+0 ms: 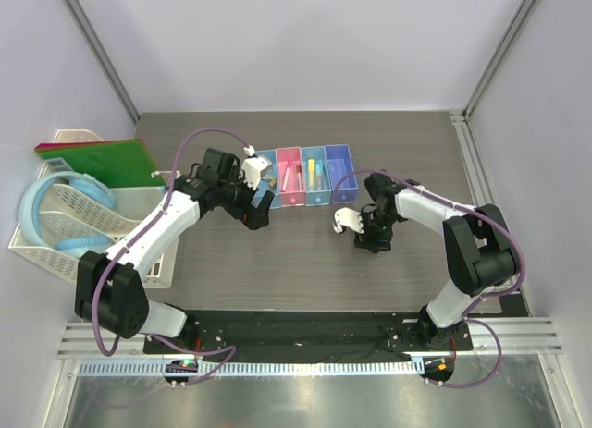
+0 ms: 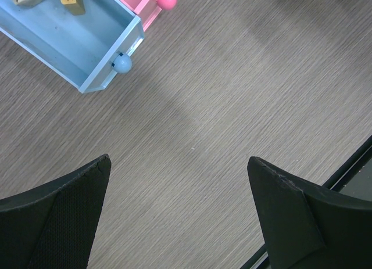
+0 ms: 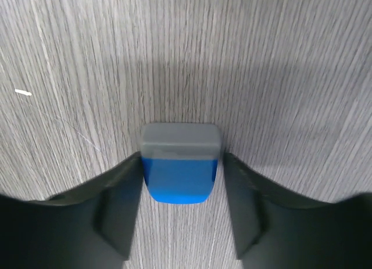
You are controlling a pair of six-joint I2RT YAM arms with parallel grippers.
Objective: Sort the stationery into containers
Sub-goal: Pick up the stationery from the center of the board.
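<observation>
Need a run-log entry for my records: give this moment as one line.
left pincer: open, empty | right pincer: astride blue block on table, grip unclear | stage: pickup

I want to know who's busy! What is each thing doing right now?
left gripper: jaws wide open, empty.
right gripper: jaws either side of the block, grip unclear.
blue block: lying on the table.
light blue bin: holds a tan piece.
pink bin: holds pens.

No legible text, label, brand, number or sign: none on bins (image 1: pixel 305 176), blue block (image 3: pixel 180 179), tabletop (image 2: pixel 232 106).
</observation>
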